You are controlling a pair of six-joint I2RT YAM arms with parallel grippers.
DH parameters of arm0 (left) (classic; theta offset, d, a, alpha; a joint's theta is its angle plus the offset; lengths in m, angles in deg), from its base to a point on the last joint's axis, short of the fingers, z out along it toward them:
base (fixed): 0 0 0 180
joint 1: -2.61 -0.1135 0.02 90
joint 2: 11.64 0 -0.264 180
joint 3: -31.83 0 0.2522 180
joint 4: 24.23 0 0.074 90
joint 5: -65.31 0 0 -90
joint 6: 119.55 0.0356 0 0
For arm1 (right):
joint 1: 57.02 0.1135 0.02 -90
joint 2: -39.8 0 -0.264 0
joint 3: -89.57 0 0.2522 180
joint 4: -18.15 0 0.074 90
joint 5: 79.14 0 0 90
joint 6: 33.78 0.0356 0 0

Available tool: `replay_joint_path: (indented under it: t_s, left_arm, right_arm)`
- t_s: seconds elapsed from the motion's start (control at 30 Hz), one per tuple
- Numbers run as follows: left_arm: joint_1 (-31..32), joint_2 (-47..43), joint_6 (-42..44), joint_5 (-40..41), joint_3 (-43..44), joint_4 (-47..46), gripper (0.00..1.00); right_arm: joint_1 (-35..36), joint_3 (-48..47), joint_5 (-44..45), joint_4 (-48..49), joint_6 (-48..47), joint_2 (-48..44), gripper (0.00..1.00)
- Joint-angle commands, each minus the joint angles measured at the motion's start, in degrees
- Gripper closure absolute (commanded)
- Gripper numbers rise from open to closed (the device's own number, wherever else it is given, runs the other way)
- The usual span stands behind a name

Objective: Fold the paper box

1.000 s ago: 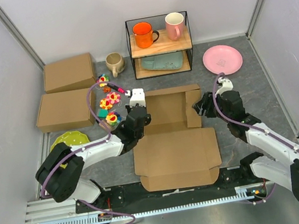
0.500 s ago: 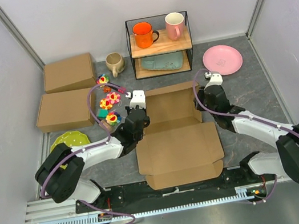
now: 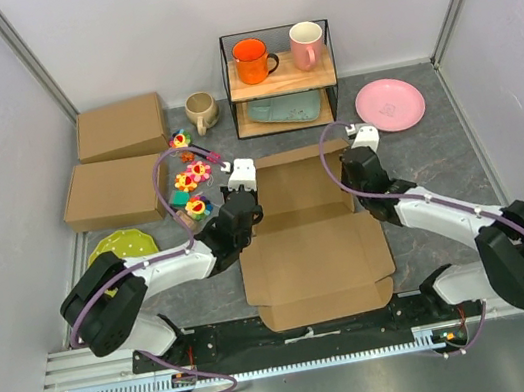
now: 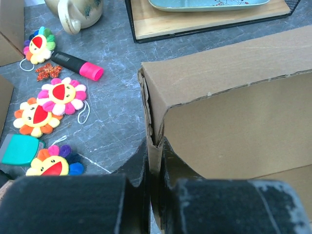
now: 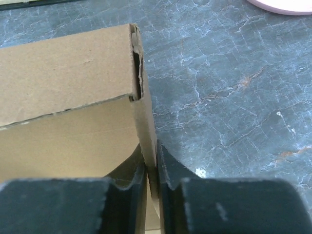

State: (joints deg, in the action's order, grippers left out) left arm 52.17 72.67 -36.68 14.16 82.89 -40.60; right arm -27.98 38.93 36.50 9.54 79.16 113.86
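The side-flap step looks to be in hand: the box (image 3: pixel 317 267) lies mid-tabletop (image 3: pixel 418 158), with its lid panel flat on the near side. The left hand (image 4: pixel 155 168) is clamped on the left flap (image 4: pixel 154 144) and the right hand (image 5: pixel 150 173) pinches the right flap (image 5: pixel 145 122), each by a far corner. Next, I judge, both flaps must be held square and upright so the lid can fold over.

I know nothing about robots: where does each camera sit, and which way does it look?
Top external: above and behind the arms, looking down at the table; left arm and right arm show.
Left wrist: on the left wrist, looking forward past the left hand, pinching the paper box by its left wall.
Right wrist: on the right wrist, looking past the right hand, pinching its right wall.
Shared: all three show the box.
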Motion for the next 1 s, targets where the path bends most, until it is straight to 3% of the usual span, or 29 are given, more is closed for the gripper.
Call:
replay_joint_path:
  t_s: [0.0, 0.07, 0.23, 0.37, 0.53, 0.57, 0.67, 0.77, 0.9, 0.93, 0.97]
  left_arm:
    - [1.2, -0.9, 1.0, -1.3, -0.7, -1.9, 0.98]
    - [1.2, -1.3, 1.2, -1.1, -1.1, -2.0, 0.98]
    - [1.2, -1.3, 2.0, -0.7, -1.4, -2.7, 0.98]
    - [1.2, -0.9, 2.5, -0.5, -0.9, -3.0, 0.98]
    - [1.2, -1.0, 2.6, -0.5, -0.9, -3.0, 0.98]
    - [1.2, -1.0, 2.6, -0.6, -1.1, -3.0, 0.98]
    - [1.2, -1.5, 2.4, -0.8, -1.5, -3.0, 0.98]
    - [1.3, -1.9, 2.5, -1.0, -1.8, -2.9, 0.98]
    - [1.5, -2.4, 2.7, -1.0, -2.2, -2.9, 0.98]
    - [1.5, -2.6, 2.9, -0.9, -2.2, -2.7, 0.98]
    - [1.5, -2.6, 3.0, -0.7, -2.2, -2.6, 0.98]
  right_arm:
    - [-0.3, -4.0, 4.0, -0.7, 0.7, 3.9, 0.92]
    - [-0.1, -4.9, 5.6, -2.2, 1.0, 4.8, 1.0]
    - [2.3, -6.6, 18.4, -8.7, 2.0, 6.0, 1.0]
    - [3.0, -7.2, 22.6, -11.8, 3.2, 6.9, 1.0]
    - [3.0, -4.9, 17.8, -8.8, 3.5, 5.3, 1.0]
    - [3.0, -4.3, 16.3, -7.6, 3.3, 4.2, 0.83]
    - [3.0, -4.1, 13.1, -5.8, 3.9, 3.7, 0.58]
    - [2.9, -4.8, 12.6, -5.5, 3.6, 4.8, 0.49]
    - [2.8, -5.6, 12.8, -3.8, 2.9, 7.1, 0.54]
    - [2.7, -5.7, 13.0, -3.7, 2.7, 7.5, 0.58]
    - [2.6, -5.8, 13.1, -3.7, 2.6, 8.4, 0.7]
